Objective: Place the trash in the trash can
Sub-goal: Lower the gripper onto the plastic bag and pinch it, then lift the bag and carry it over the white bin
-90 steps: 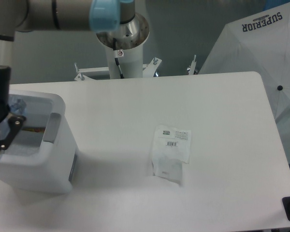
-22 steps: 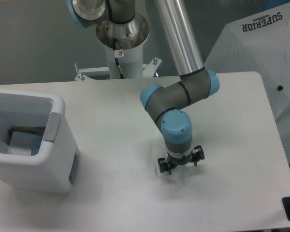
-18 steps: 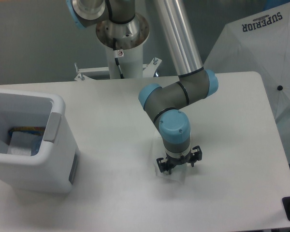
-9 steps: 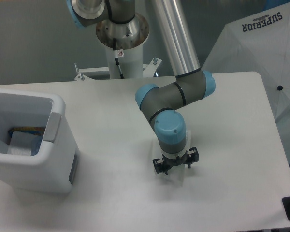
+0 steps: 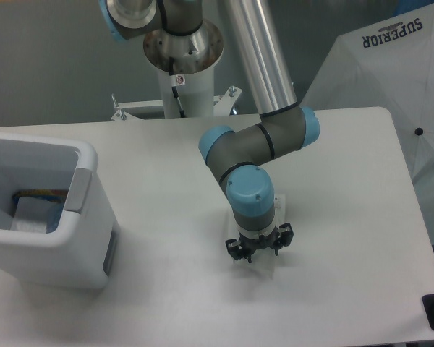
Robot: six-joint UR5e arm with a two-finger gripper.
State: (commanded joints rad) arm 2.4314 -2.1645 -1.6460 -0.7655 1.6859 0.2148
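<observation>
White table (image 5: 333, 144) with rounded corners, grey wall behind it. Arm's pedestal base (image 5: 181, 69) sits at the table's far edge. White umbrella-like canopy (image 5: 398, 79) with "SUPERIOR" print stands past the right side.

Arm (image 5: 264, 141) comes down from top centre, elbows over mid-table, wrist pointing straight down. Gripper (image 5: 258, 254) is low over the table, just right of centre, directly above the plastic bag (image 5: 269, 266). Both black fingers show below the wrist, jaws spread open, but can't tell if they touch the bag.

Bag lies flat on the table under the gripper. Only slivers show: a clear edge below and right of the tool, and a white corner (image 5: 280, 197) poking out behind the wrist. Barcode labels are covered from this angle.

Trash can (image 5: 83, 238) is at the left edge of the table, well apart from the bag. White, boxy, rounded corners, upright, top open. Grey handle strip (image 5: 76, 191) on its right rim. Inside: pale bluish clear plastic against the lower wall, likely the crushed bottle (image 5: 52, 215), next to something white, with a bit of coloured print at the back. Too blurred to separate further.
</observation>
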